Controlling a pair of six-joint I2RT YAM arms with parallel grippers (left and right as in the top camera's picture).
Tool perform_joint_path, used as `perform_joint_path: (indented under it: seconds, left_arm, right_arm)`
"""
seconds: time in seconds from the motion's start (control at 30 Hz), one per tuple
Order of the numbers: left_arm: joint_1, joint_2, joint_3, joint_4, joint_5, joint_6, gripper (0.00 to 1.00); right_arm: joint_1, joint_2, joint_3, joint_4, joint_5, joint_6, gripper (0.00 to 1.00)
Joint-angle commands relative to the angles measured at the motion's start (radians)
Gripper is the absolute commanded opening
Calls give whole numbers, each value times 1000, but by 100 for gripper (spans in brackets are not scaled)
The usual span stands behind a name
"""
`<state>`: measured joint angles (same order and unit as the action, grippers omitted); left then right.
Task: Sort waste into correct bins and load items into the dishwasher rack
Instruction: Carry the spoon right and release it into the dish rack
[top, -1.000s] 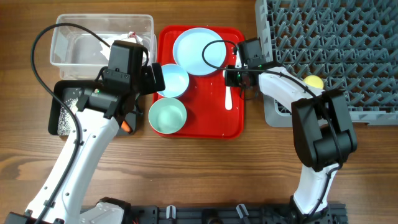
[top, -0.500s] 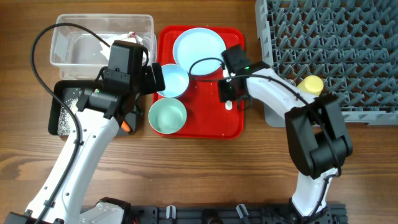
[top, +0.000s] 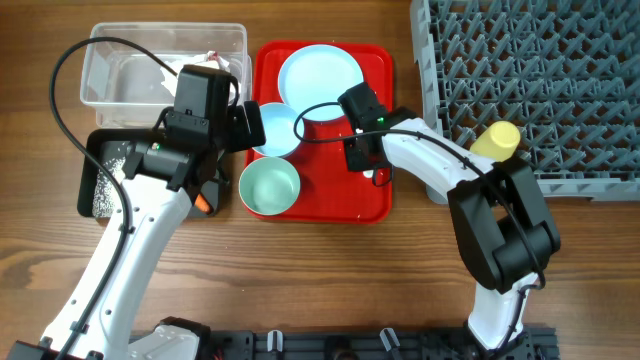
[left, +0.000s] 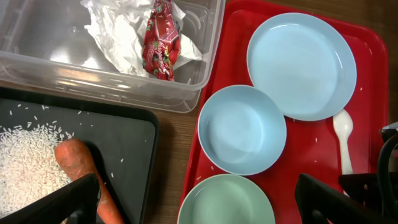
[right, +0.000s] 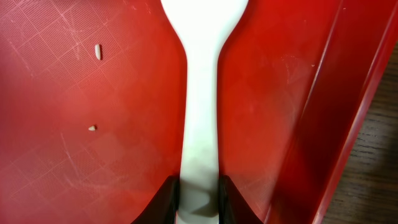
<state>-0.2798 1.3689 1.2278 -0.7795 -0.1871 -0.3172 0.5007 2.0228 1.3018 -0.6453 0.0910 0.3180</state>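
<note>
In the right wrist view my right gripper (right: 199, 193) is shut on the handle of the white spoon (right: 201, 93), which lies on the red tray (right: 93, 74). Seen from overhead, that gripper (top: 366, 160) is low over the tray's right side. My left gripper (left: 199, 208) hangs open high up, behind and to the left of the pale-green bowl (left: 227, 202). The light-blue bowl (left: 242, 129) and light-blue plate (left: 301, 65) also sit on the tray. A carrot (left: 78, 162) and rice (left: 25, 165) lie in the black bin (top: 100, 185). The napkin (left: 118, 31) and red wrapper (left: 160, 40) lie in the clear bin (top: 110, 80).
The grey dishwasher rack (top: 540, 60) fills the back right, with a yellow cup (top: 497, 138) lying at its near left edge. A few rice grains (right: 97, 51) are scattered on the tray. Bare wooden table lies in front.
My right gripper moved a little toward the front, low over the spoon, and closed on its handle. The left arm has not moved.
</note>
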Motion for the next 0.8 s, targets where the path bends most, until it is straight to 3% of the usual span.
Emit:
perform_joint_path:
  seconds: [0.0, 0.57, 0.77]
  left_arm:
    - [5, 6, 8, 1, -16, -2, 100]
    - [5, 6, 8, 0, -16, -2, 100]
    - [5, 6, 8, 0, -16, -2, 100]
  right_arm:
    - [1, 103, -77, -39, -27, 18, 4]
    - [-131, -389, -43, -67, -32, -83, 4]
    - [-243, -437, -43, -58, 63, -152, 5]
